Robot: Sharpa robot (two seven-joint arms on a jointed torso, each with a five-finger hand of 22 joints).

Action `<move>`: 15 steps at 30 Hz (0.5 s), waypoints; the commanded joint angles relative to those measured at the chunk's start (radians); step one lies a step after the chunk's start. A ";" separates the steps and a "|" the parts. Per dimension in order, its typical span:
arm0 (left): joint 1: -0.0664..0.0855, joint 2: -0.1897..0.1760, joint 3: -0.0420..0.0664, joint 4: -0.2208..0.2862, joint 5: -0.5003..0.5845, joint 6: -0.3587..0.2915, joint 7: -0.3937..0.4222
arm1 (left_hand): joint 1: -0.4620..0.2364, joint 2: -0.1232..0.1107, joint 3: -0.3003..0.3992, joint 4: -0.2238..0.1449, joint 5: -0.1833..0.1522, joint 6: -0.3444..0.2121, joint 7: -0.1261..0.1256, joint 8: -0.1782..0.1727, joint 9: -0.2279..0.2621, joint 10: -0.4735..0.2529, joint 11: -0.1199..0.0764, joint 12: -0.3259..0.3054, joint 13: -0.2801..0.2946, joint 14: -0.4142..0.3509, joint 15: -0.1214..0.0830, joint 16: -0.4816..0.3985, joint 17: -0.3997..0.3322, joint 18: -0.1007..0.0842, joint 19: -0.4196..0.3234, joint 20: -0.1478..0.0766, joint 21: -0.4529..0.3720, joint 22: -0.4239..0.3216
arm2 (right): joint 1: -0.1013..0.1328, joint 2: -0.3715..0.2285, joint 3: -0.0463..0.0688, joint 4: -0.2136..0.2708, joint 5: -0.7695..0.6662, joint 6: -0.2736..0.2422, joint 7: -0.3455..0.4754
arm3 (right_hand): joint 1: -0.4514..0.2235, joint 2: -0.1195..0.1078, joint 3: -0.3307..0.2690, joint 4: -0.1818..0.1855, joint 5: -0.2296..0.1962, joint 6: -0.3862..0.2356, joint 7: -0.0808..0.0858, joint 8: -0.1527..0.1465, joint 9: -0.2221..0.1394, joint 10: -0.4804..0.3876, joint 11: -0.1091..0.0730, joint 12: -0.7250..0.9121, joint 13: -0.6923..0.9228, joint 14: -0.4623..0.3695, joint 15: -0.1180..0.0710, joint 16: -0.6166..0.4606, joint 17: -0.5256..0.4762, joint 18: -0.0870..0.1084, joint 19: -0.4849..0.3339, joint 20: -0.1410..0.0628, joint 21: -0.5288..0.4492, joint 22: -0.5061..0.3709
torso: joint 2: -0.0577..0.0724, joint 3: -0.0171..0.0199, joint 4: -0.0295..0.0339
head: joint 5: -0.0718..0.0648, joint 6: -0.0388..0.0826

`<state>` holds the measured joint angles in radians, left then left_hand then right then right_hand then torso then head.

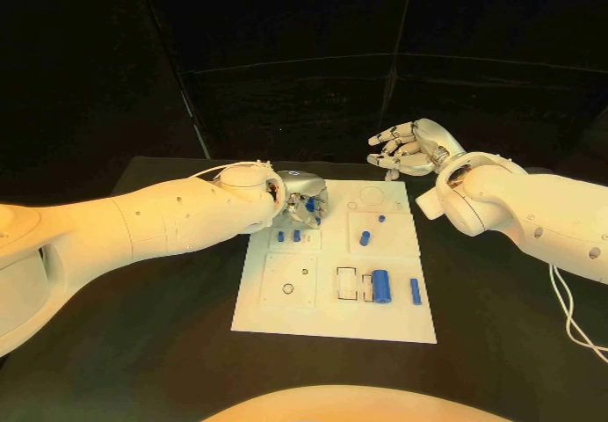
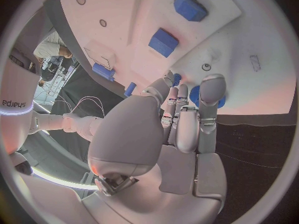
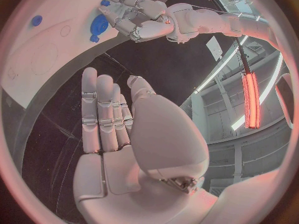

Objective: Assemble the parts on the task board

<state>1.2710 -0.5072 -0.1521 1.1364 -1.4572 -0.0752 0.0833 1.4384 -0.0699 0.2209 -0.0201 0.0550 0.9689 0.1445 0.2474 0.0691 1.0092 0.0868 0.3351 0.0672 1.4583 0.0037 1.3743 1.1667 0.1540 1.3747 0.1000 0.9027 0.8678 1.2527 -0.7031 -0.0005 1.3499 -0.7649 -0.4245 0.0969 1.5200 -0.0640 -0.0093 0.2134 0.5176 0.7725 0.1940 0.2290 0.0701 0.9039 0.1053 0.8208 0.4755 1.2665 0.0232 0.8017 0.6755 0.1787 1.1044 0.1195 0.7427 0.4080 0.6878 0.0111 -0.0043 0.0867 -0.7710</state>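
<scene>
1. The task board is a white rectangular plate lying flat in the middle of the black table, with shallow recesses and small holes.
2. Blue parts rest on it: a fat cylinder beside a thin bar, and two short pegs near the left hand.
3. The left hand is at the board's far left corner, fingers curled together down onto a round blue part; whether they pinch it, I cannot tell.
4. The right hand hovers beyond the board's far edge, fingers loosely apart, holding nothing.
</scene>
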 commanded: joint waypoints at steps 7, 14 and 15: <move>-0.003 0.012 0.001 -0.014 -0.030 0.051 -0.037 | -0.004 0.010 0.028 -0.005 -0.004 0.015 -0.001 -0.013 -0.002 0.022 -0.002 -0.018 -0.004 0.017 -0.004 0.008 0.003 -0.014 0.013 -0.002 0.022 0.023 | 0.002 0.002 0.001 0.000 -0.004 0.006 0.011 | 0.004 0.002 0.004 0.002 0.005 -0.009 -0.001 0.006 0.001 -0.009 -0.001 0.007 -0.002 -0.008 -0.002 -0.002 0.002 0.004 0.003 0.003 -0.005 -0.001 | 0.000 -0.0002 -0.0003 | 0.000 -0.003; -0.004 0.015 0.001 -0.017 -0.036 0.069 -0.062 | -0.006 0.010 0.041 -0.007 -0.004 0.018 0.000 -0.019 -0.003 0.025 -0.001 -0.027 -0.004 0.018 -0.004 0.008 -0.002 -0.015 0.017 -0.002 0.029 0.029 | 0.002 0.003 0.001 0.000 -0.004 0.007 0.011 | 0.004 0.002 0.004 0.002 0.005 -0.009 -0.001 0.006 0.001 -0.009 -0.001 0.007 -0.002 -0.008 -0.002 -0.002 0.002 0.004 0.003 0.003 -0.005 -0.001 | 0.000 -0.0001 0.0003 | 0.001 -0.003; -0.004 0.015 0.001 -0.017 -0.036 0.070 -0.066 | -0.006 0.010 0.045 -0.008 -0.004 0.018 0.000 -0.021 -0.003 0.025 -0.001 -0.029 -0.004 0.018 -0.004 0.008 -0.003 -0.015 0.017 -0.002 0.030 0.031 | 0.002 0.003 0.001 0.000 -0.004 0.007 0.011 | 0.004 0.002 0.004 0.002 0.005 -0.009 -0.001 0.006 0.001 -0.009 -0.001 0.007 -0.002 -0.008 -0.002 -0.002 0.002 0.004 0.003 0.003 -0.005 -0.001 | 0.000 -0.0002 0.0004 | 0.002 -0.003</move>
<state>1.2709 -0.4921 -0.1482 1.1214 -1.4763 -0.0446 0.0508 1.4340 -0.0656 0.2621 -0.0283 0.0551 0.9807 0.1456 0.2299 0.0671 1.0275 0.0855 0.3107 0.0648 1.4618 0.0002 1.3787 1.1654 0.1542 1.3853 0.0966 0.9296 0.8979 1.2527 -0.7014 -0.0005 1.3490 -0.7662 -0.4234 0.0978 1.5200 -0.0640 -0.0094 0.2134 0.5175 0.7725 0.1941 0.2288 0.0701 0.9039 0.1054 0.8208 0.4756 1.2665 0.0232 0.8017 0.6766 0.1788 1.1043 0.1195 0.7427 0.4080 0.6874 0.0111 -0.0040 0.0872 -0.7751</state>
